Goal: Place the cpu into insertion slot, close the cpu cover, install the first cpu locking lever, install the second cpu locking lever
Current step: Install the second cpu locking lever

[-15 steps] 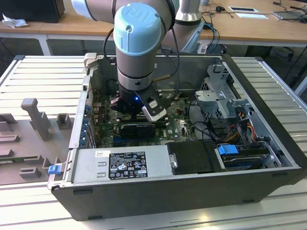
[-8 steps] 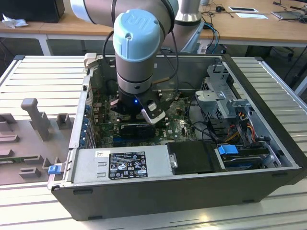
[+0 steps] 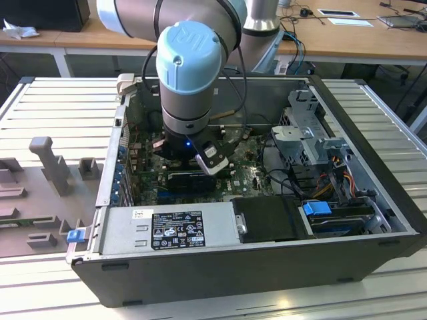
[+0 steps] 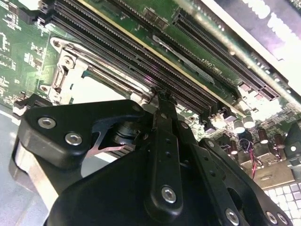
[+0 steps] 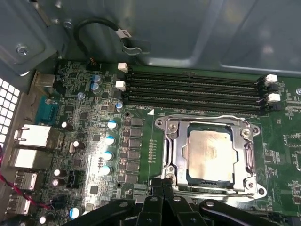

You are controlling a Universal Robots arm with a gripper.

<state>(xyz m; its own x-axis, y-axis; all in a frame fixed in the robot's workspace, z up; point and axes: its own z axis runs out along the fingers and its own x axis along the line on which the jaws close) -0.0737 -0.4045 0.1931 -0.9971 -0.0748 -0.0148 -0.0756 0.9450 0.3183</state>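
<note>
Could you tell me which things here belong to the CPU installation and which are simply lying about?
Belongs to the job:
cpu, seated in the insertion slot
cpu cover, closed
gripper, beside the cover

Just lying about:
memory slots
power supply
grey fixture blocks

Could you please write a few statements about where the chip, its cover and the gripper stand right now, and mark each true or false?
1. The cpu lies in the insertion slot on the green board. True.
2. The cpu cover stands upright, away from the chip. False: the silver frame lies down around the chip, whose pale face shows through its window.
3. The gripper carries the chip. False: its black fingertips are beside the socket's edge, and the chip sits in the socket.
4. Long black memory slots run beside the socket. True.
5. The arm reaches into an open computer case in the exterior view. True.
</note>
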